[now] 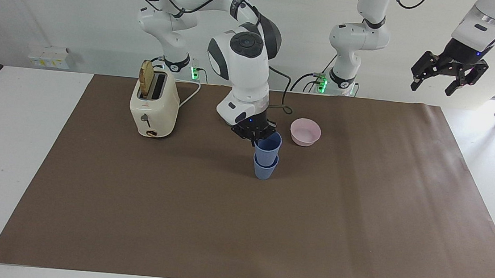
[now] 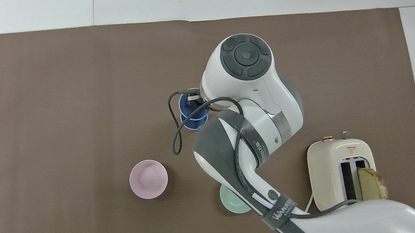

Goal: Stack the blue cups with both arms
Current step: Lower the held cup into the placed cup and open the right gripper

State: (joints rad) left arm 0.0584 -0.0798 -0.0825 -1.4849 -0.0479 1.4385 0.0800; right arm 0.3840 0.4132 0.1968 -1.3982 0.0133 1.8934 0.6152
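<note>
white jointed arms [image 1: 240, 62], dark grey caps, black cables, black hands [image 1: 448, 76]

Two matte periwinkle-blue tumblers, upright, near the centre of the facing view. The lower cup [image 1: 264, 171] stands on the brown-covered tabletop. The upper cup [image 1: 268, 146] is partly nested in it, rim well above the lower rim, gripped at its rim by the right gripper [image 1: 254, 133].

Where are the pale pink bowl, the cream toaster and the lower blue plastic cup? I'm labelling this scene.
pale pink bowl [image 1: 305, 132], facing view, inside.
cream toaster [image 1: 154, 106], facing view, front face.
lower blue plastic cup [image 1: 264, 171], facing view, outer wall.
</note>
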